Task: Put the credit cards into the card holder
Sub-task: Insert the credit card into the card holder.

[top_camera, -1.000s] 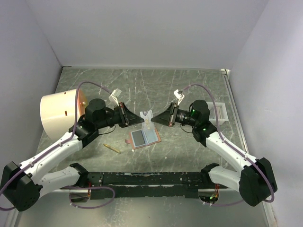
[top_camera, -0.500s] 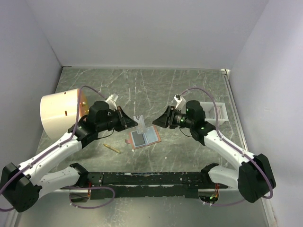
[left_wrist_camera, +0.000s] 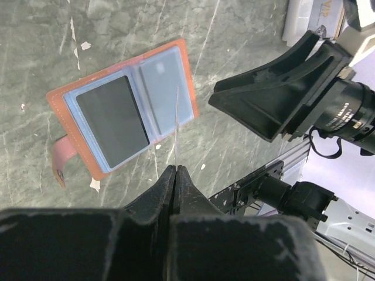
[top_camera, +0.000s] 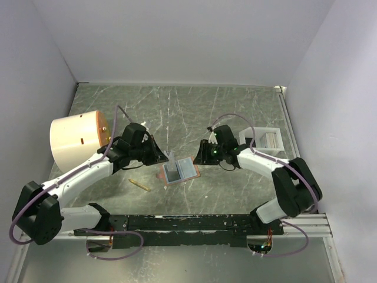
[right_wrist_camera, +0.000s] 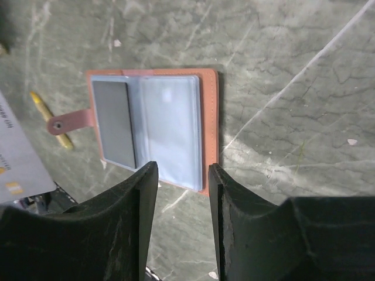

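The tan-brown card holder (top_camera: 178,171) lies open on the table, clear pockets up, with a dark card in its left pocket; it also shows in the left wrist view (left_wrist_camera: 123,114) and the right wrist view (right_wrist_camera: 152,129). My left gripper (top_camera: 165,158) is shut on a whitish credit card (top_camera: 172,156), held on edge just above the holder's left pocket. The left wrist view shows my gripper (left_wrist_camera: 175,168) and the card (left_wrist_camera: 176,129) as a thin line. My right gripper (top_camera: 199,156) is open and empty, low over the holder's right edge, as in its own view (right_wrist_camera: 181,170).
A white tray (top_camera: 279,141) holding more cards stands at the right. A big cream cylinder (top_camera: 73,138) stands at the left. A small yellow stick (top_camera: 139,184) lies left of the holder, near its snap tab (right_wrist_camera: 67,124).
Both grippers have come down toward the open holder. The left one brought the card from above to just over the left pocket. The right one came down to the holder's right edge.
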